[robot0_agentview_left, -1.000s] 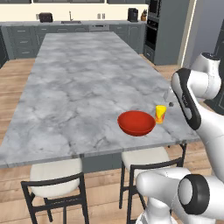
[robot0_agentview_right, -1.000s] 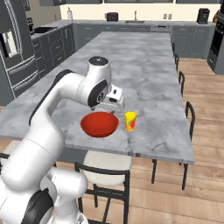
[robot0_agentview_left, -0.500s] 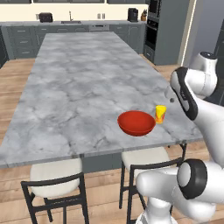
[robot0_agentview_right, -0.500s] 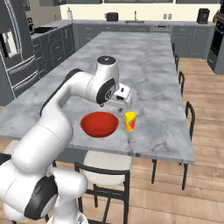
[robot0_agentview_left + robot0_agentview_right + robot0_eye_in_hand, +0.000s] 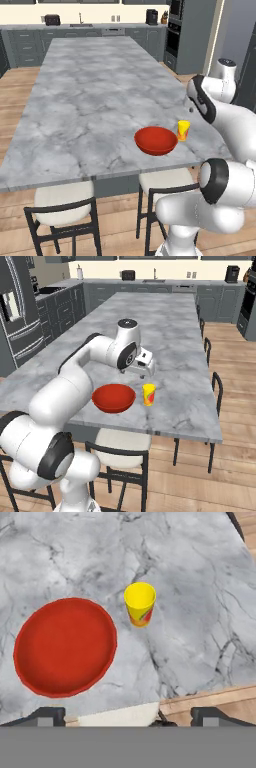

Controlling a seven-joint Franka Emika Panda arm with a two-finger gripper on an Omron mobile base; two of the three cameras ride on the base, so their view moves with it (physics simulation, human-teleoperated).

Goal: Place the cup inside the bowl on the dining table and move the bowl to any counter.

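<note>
The yellow cup point(image 5: 183, 130) point(image 5: 148, 394) point(image 5: 139, 603) stands upright near the front right edge of the dining table point(image 5: 90, 100) point(image 5: 165, 326) point(image 5: 195, 582). The red bowl point(image 5: 156, 140) point(image 5: 113, 397) point(image 5: 65, 646) sits just to its left, apart from it and with nothing inside. My gripper point(image 5: 143, 371) point(image 5: 129, 716) hovers above the table on the near side of the cup, pointing down. It is open, its two fingertips point(image 5: 48, 714) spread wide with nothing between them.
Two cushioned stools point(image 5: 60, 212) point(image 5: 165, 182) stand under the table's near edge, and dark chairs point(image 5: 216, 387) line its right side. A marble counter point(image 5: 100, 26) point(image 5: 165, 281) over dark cabinets runs along the far wall. An oven column point(image 5: 174, 30) and a fridge point(image 5: 17, 311) flank the room.
My hand has swung from above the bowl toward the cup, ending high up on the near side of it. Cup and bowl have stayed put.
</note>
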